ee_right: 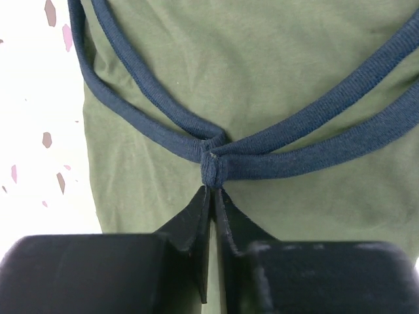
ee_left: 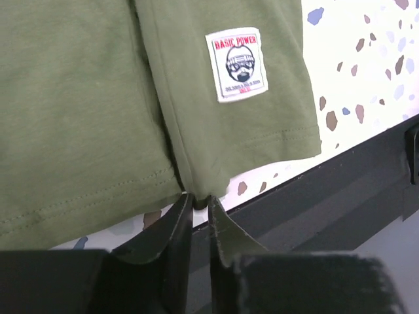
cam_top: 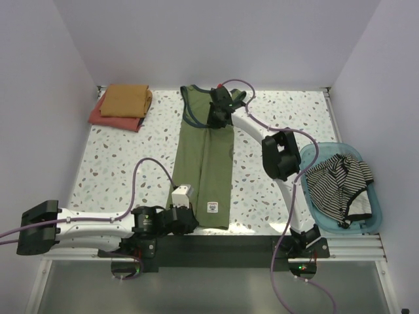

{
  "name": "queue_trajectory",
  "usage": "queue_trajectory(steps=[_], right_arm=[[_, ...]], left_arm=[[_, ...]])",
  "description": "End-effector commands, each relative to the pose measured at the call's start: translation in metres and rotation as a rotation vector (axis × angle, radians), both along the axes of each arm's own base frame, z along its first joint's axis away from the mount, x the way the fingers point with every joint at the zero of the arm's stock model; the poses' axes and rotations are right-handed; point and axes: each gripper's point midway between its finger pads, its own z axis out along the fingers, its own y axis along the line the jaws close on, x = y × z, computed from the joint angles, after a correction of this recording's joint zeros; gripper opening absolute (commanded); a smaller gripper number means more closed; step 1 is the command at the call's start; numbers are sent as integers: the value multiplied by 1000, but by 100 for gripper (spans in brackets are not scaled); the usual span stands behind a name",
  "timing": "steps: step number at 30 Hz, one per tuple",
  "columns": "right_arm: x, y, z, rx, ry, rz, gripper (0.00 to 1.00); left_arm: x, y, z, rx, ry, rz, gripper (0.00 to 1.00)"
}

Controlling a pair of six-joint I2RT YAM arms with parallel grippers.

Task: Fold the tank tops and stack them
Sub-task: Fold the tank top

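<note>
The olive green tank top [cam_top: 206,163] is lying lengthwise down the middle of the table [cam_top: 118,163], folded into a long strip. Its navy trim [ee_right: 150,98] is bunching at the far end, and a white printed patch [ee_left: 237,64] is showing by the near hem. The black-and-white striped tank top [cam_top: 340,183] is slumping crumpled in the blue basket [cam_top: 376,216]. The folded mustard tank top [cam_top: 126,100] is resting on the red tank top [cam_top: 108,119] at the far left corner.
</note>
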Motion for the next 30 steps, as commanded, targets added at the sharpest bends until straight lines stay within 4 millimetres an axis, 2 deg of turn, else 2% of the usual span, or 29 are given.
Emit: queue_trajectory(steps=[1,2,5,9,10,12,13,14,15,16,17,18,19,21,22,23,24,25,26,27,28,29,30], right_arm=[[10,6,16,27,-36,-15,12],[9,7,17,36,-36,-7,16],[9,10,29,54,-59,9,33],[7,10,69,65,-117,40,48],[5,9,75,61,-124,42,54],[-1,3,84,44,-122,42,55],[-5,-2,99,42,-137,35,54],[-17,-9,91,26,-102,32,54],[-25,-11,92,30,-101,33,53],[-38,-12,118,57,-140,40,50],[-60,-22,90,32,-74,31,47],[-70,-22,88,41,-75,33,44],[-99,-25,85,40,-52,54,42],[-129,-31,79,15,-26,57,40],[-151,-24,76,8,-20,86,39],[-177,-36,68,-9,-2,68,38],[-193,-36,63,-7,8,75,38],[-228,-37,38,-43,60,117,38],[-243,-40,46,-23,46,90,38],[-259,-42,40,-32,57,97,38],[-281,-39,35,-46,65,130,38],[-301,-50,18,-75,109,101,38],[-310,-56,20,-72,94,88,38]], left_arm=[[6,2,4,-6,-21,35,22],[7,3,6,-1,-26,33,34],[13,3,22,-12,-62,49,46],[27,9,53,-19,-126,108,50],[32,18,55,5,-147,137,50],[37,23,67,1,-159,189,51],[42,38,66,48,-176,232,51],[44,44,68,53,-174,269,54],[47,48,73,58,-179,298,55],[50,63,69,109,-184,334,57],[54,71,69,108,-169,388,60],[56,75,70,110,-163,401,61],[60,79,73,92,-144,423,61],[60,87,67,98,-125,424,61],[60,92,66,86,-111,438,61],[58,95,60,78,-91,452,61],[54,100,47,94,-71,449,61],[50,97,42,65,-36,451,61],[47,99,34,68,-14,460,61],[42,105,20,92,11,466,61],[37,104,14,86,39,459,61],[35,104,10,73,56,472,61],[30,107,0,84,76,471,60]])
